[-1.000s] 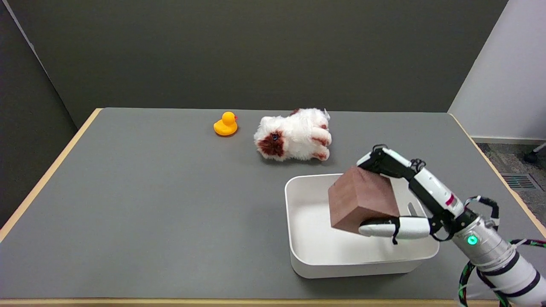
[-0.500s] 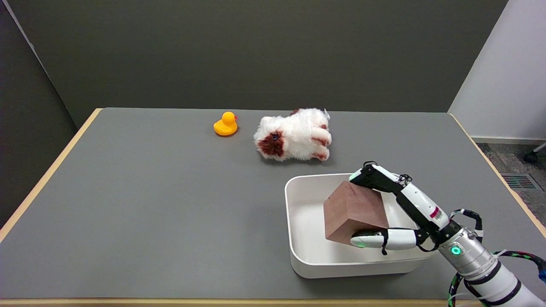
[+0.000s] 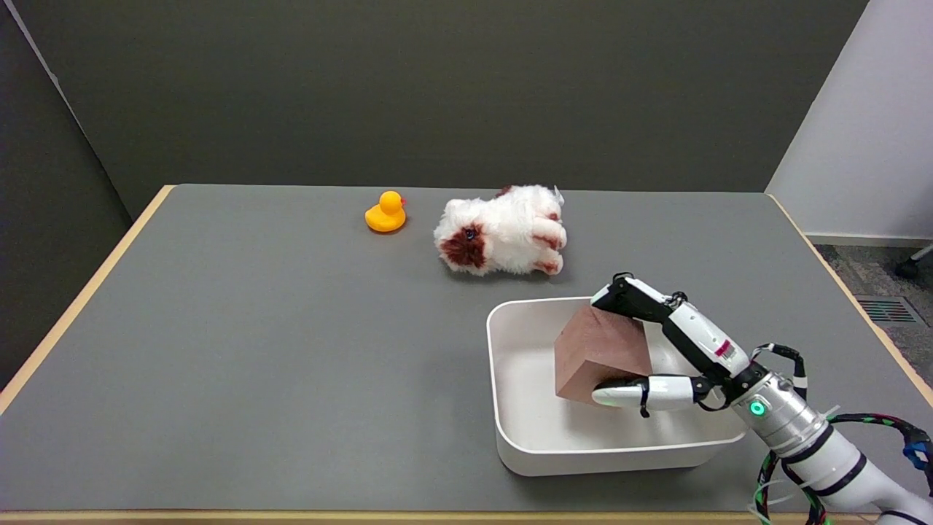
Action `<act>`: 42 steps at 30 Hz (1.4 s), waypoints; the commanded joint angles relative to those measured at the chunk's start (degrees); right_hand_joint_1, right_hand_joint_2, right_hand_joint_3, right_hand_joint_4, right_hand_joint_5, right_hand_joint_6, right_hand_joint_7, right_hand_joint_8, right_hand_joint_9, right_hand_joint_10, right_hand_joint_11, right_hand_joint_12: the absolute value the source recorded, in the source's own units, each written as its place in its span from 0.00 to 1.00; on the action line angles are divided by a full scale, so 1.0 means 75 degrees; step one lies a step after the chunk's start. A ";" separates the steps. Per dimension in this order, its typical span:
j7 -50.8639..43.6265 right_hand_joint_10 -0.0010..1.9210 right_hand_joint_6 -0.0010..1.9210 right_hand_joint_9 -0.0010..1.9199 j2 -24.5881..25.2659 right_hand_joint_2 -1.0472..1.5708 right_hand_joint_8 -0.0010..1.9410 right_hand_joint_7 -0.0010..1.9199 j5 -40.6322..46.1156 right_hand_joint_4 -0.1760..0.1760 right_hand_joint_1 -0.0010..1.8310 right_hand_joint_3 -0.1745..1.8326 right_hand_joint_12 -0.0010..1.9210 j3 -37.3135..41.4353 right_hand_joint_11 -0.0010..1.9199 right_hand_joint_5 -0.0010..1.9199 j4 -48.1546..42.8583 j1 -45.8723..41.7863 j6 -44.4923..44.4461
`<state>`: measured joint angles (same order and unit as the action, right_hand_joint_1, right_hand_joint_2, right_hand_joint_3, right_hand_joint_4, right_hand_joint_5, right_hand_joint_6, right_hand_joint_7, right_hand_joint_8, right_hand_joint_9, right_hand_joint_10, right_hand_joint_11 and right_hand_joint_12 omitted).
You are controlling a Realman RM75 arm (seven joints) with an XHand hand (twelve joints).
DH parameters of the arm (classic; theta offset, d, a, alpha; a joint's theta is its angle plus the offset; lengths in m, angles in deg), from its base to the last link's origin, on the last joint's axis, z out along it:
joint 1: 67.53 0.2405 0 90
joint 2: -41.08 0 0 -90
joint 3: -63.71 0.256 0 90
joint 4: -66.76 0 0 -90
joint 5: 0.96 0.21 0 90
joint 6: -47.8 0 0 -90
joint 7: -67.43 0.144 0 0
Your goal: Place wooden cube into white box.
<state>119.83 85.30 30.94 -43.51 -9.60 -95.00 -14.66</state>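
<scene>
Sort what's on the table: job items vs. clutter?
Job:
- cube, held by right hand inside the box
- box

Clutter:
- duck
- plush toy

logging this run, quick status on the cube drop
Right hand gripping wooden cube. Cube tilted, low inside white box, not released. Plush toy and duck clear of box.
</scene>
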 commanded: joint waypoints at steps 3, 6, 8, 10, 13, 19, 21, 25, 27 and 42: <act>-0.0034 0.69 0.76 0.44 -0.0058 0.85 0.71 0.46 0.0017 0.00 0.66 0.18 0.91 0.0115 0.39 0.30 0.0211 0.0250 0.0442; 0.0038 0.69 0.75 0.44 -0.0055 0.85 0.72 0.46 -0.0005 0.00 0.66 0.17 0.91 0.0036 0.39 0.30 0.0386 0.0148 0.0039; 0.0239 0.69 0.75 0.44 -0.0024 0.86 0.72 0.45 -0.0023 0.00 0.65 0.15 0.92 0.0036 0.39 0.29 0.0523 0.0070 -0.0228; 0.0434 0.71 0.56 0.38 -0.0002 0.68 0.56 0.41 -0.0027 0.35 0.53 0.53 0.93 0.0036 0.34 0.26 0.0626 0.0033 -0.0409; 0.0742 0.66 0.45 0.32 0.0005 0.66 0.46 0.35 -0.0128 0.37 0.52 0.56 0.91 0.0015 0.30 0.22 0.0784 0.0033 -0.0634; 0.1319 0.57 0.31 0.22 -0.0005 0.64 0.33 0.27 -0.0440 0.35 0.50 0.57 0.87 0.0033 0.23 0.17 0.0946 0.0065 -0.0842; 0.1319 0.57 0.30 0.22 -0.0050 0.64 0.32 0.27 -0.0639 0.34 0.50 0.57 0.87 0.0117 0.23 0.17 0.0943 0.0048 -0.0850; 0.1319 0.56 0.29 0.20 -0.0222 0.64 0.31 0.26 -0.0726 0.31 0.50 0.56 0.87 0.0132 0.22 0.16 0.0890 -0.0023 -0.0842; 0.1333 0.55 0.28 0.18 -0.0363 0.64 0.30 0.24 -0.0737 0.28 0.49 0.56 0.87 0.0132 0.21 0.15 0.0861 -0.0055 -0.0850; 0.2193 0.33 0.19 0.00 -0.0471 0.63 0.16 0.05 -0.1107 0.29 0.37 0.51 0.68 0.0210 0.02 0.08 0.1219 0.0175 -0.0754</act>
<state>130.83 82.73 25.48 -42.52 -2.96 -94.81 -19.90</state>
